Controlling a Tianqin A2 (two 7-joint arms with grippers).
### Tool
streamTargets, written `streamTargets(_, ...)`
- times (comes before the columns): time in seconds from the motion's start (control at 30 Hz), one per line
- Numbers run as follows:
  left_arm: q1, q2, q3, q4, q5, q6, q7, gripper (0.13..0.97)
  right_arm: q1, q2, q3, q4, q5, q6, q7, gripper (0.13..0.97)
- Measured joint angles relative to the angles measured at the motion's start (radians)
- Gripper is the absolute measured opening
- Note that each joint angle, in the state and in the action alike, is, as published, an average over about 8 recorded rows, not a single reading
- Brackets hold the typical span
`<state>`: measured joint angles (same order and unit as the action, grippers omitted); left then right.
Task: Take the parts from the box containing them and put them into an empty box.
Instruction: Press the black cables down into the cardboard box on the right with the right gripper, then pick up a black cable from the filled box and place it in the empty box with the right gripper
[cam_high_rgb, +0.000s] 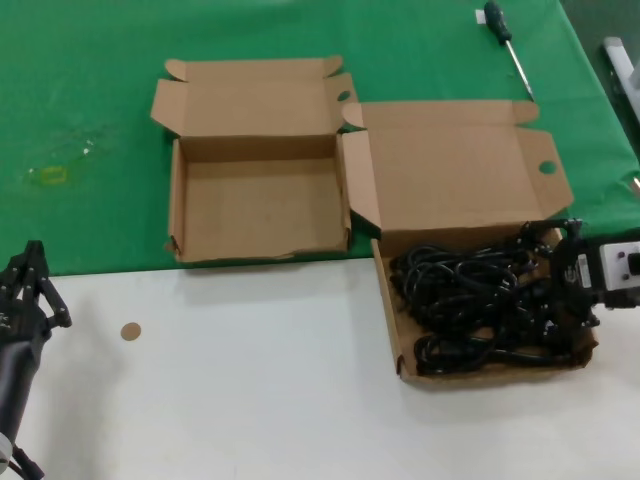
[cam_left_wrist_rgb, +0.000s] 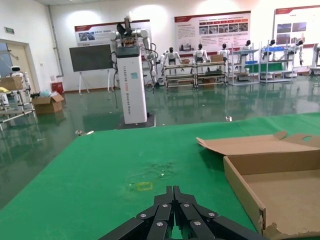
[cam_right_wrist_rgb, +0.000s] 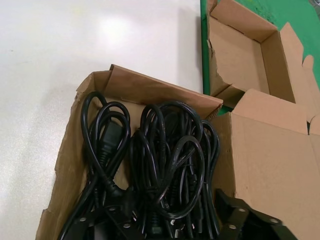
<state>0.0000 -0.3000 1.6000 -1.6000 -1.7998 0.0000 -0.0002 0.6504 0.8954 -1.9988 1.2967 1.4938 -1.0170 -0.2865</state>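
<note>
The parts, a tangle of black looped power cords (cam_high_rgb: 470, 295), fill the wider brown box (cam_high_rgb: 460, 170) at the right, whose lid lies folded back. My right gripper (cam_high_rgb: 547, 287) is down in that box's right end and stands open, its fingers spread on either side of several cord loops (cam_right_wrist_rgb: 165, 150). Both fingers reach into the pile around the right gripper (cam_right_wrist_rgb: 167, 220). The narrower box (cam_high_rgb: 260, 200) at the left holds nothing. My left gripper (cam_high_rgb: 30, 285) is shut and hangs over the white table at the near left, well clear of both boxes.
A screwdriver (cam_high_rgb: 507, 45) lies on the green cloth behind the wider box. A small brown disc (cam_high_rgb: 131, 331) rests on the white table. The two boxes touch at their lids. The empty box's side wall (cam_left_wrist_rgb: 245, 192) is well to the right of the left gripper (cam_left_wrist_rgb: 173, 190).
</note>
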Motion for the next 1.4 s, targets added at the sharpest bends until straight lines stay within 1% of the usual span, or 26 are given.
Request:
streamTargets(0.07, 0.0, 0.0, 0.0, 0.0, 0.0, 0.0, 0.0, 0.152, 0.001, -0.003, 0.001, -0.003, -0.003, -0.001, -0.002, 0.658)
streamTargets(0.1, 0.0, 0.0, 0.0, 0.0, 0.0, 0.0, 0.0, 0.152, 0.001, -0.004, 0.002, -0.005, -0.004, -0.002, -0.002, 0.658)
streamTargets(0.37, 0.0, 0.0, 0.0, 0.0, 0.0, 0.0, 0.0, 0.152, -0.008, -0.004, 0.01, -0.008, -0.008, -0.005, -0.009, 0.434)
streamTargets(0.4, 0.0, 0.0, 0.0, 0.0, 0.0, 0.0, 0.0, 0.152, -0.009, -0.003, 0.012, -0.007, -0.008, -0.006, -0.009, 0.434)
streamTargets(0.67, 0.0, 0.0, 0.0, 0.0, 0.0, 0.0, 0.0, 0.152, -0.017, 0.01, 0.022, 0.016, -0.006, -0.018, 0.007, 0.274)
streamTargets(0.8, 0.0, 0.0, 0.0, 0.0, 0.0, 0.0, 0.0, 0.152, -0.017, 0.022, 0.029, 0.036, -0.004, -0.029, 0.025, 0.274)
streamTargets(1.13, 0.0, 0.0, 0.0, 0.0, 0.0, 0.0, -0.001, 0.152, 0.006, 0.043, 0.045, 0.083, 0.005, -0.063, 0.085, 0.238)
streamTargets(1.4, 0.0, 0.0, 0.0, 0.0, 0.0, 0.0, 0.0, 0.152, 0.079, 0.004, 0.047, 0.105, 0.0, -0.071, 0.146, 0.235)
